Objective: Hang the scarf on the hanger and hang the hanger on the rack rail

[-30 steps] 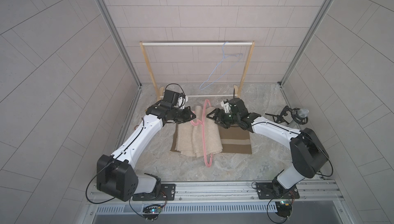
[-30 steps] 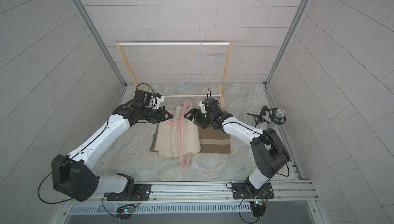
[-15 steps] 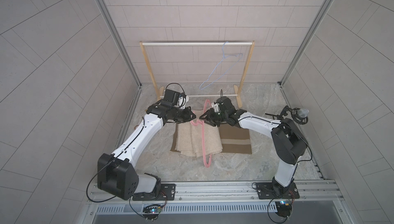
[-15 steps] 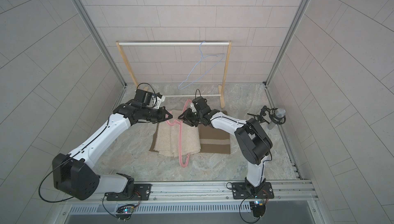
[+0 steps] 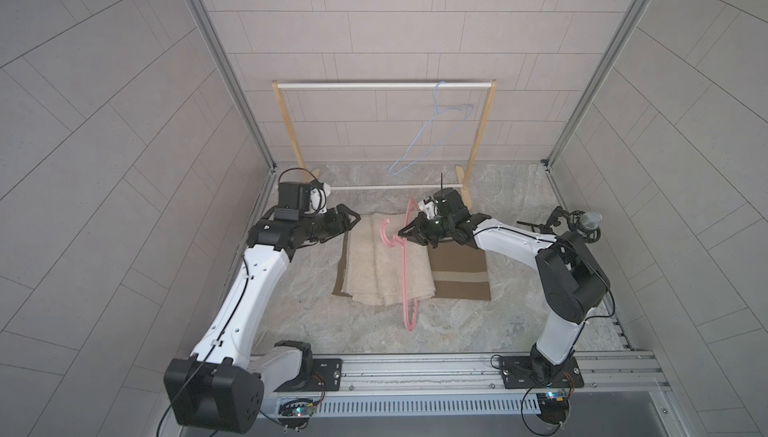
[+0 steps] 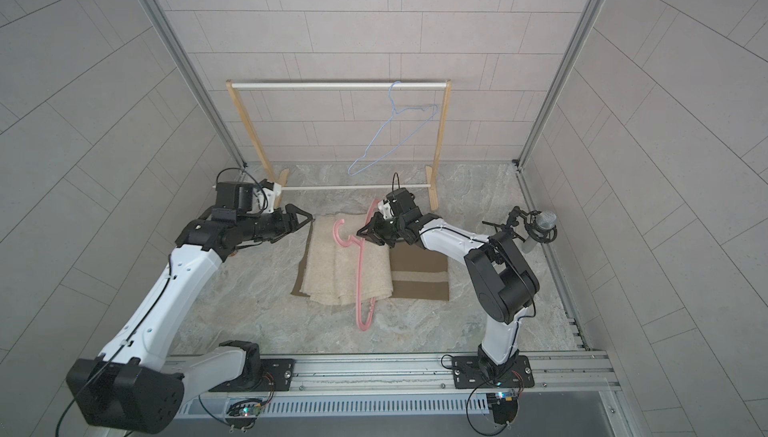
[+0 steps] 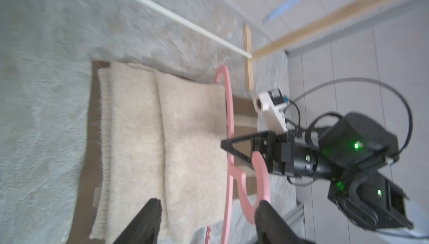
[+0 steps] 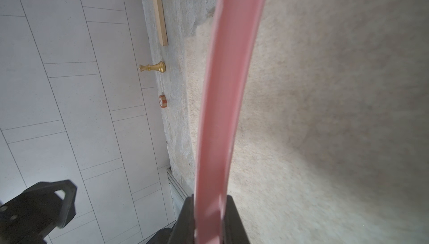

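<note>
The right claw is closed on a pink hanger just below its hook, its fingers pinching the flat plastic from both sides. The hanger lies lengthwise across a folded beige-and-brown scarf, which is spread flat in the middle of the bench. The left claw hovers at the scarf's back left corner, jaws wide apart and holding nothing. Behind them, a blue wire hanger hangs from a wooden rack.

Fuzzy cloth scarf, smooth plastic hanger, bare wooden rack
</note>
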Available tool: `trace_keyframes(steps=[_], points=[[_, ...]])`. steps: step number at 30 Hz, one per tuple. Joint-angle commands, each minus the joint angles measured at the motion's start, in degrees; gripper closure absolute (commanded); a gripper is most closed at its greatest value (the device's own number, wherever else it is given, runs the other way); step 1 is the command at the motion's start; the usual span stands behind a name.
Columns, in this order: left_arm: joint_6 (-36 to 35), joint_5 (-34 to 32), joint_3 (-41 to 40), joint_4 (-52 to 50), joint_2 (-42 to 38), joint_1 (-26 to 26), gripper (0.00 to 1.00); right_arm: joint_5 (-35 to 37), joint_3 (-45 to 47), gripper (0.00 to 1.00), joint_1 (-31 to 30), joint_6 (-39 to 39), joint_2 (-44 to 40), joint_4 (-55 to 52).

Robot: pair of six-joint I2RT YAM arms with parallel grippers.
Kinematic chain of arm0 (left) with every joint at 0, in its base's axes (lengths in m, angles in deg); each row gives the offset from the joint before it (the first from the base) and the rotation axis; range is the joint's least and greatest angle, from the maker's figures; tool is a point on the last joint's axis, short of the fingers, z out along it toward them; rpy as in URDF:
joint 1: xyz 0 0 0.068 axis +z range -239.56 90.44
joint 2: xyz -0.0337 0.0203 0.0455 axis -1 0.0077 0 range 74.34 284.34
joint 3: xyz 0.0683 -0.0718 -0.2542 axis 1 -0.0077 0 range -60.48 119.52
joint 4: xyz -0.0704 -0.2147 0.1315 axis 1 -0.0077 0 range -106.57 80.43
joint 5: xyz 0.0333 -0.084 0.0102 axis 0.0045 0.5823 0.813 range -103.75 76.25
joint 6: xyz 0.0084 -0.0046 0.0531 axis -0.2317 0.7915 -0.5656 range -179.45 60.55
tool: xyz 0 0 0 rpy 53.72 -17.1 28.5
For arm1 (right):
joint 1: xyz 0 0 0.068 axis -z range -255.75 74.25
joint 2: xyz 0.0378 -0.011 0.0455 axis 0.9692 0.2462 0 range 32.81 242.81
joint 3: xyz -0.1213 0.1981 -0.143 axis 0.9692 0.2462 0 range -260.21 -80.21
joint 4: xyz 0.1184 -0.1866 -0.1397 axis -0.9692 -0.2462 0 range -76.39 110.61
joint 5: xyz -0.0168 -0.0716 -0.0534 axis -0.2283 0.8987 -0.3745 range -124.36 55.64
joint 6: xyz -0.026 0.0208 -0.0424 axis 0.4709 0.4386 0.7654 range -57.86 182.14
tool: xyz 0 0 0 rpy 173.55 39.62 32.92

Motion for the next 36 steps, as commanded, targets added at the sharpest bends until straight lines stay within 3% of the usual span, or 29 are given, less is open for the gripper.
trace_keyframes(steps=[1, 5, 9, 15, 24, 30, 36], points=[[4.0, 5.3, -5.4, 3.8, 0.6, 1.0, 0.32, -3.2, 1.6, 0.97, 0.6, 2.7, -2.6, 3.5], [4.3, 12.4, -9.0, 6.6, 6.7, 0.3, 0.36, -6.4, 3.4, 0.97, 1.2, 2.9, -3.2, 6.4], [3.6, 13.8, -10.4, 10.4, 13.4, -2.6, 0.37, -6.6, 5.0, 0.97, 1.4, 3.4, -4.2, 7.3], [2.5, 10.7, -8.8, 13.2, 22.1, -7.4, 0.37, -6.2, 5.8, 0.97, 1.4, 3.0, -4.9, 7.9], [2.1, 7.4, -8.9, 17.2, 30.3, -10.4, 0.4, -6.9, 7.1, 0.97, 1.4, 1.0, -5.2, 10.9], [2.9, 8.6, -9.0, 18.9, 31.6, -12.4, 0.62, -8.1, 7.7, 0.97, 1.4, 0.6, -5.1, 11.8], [1.0, 6.5, -7.3, 13.2, 26.2, -12.2, 0.88, -9.9, 7.1, 0.97, 1.6, 0.9, -5.7, 11.4]])
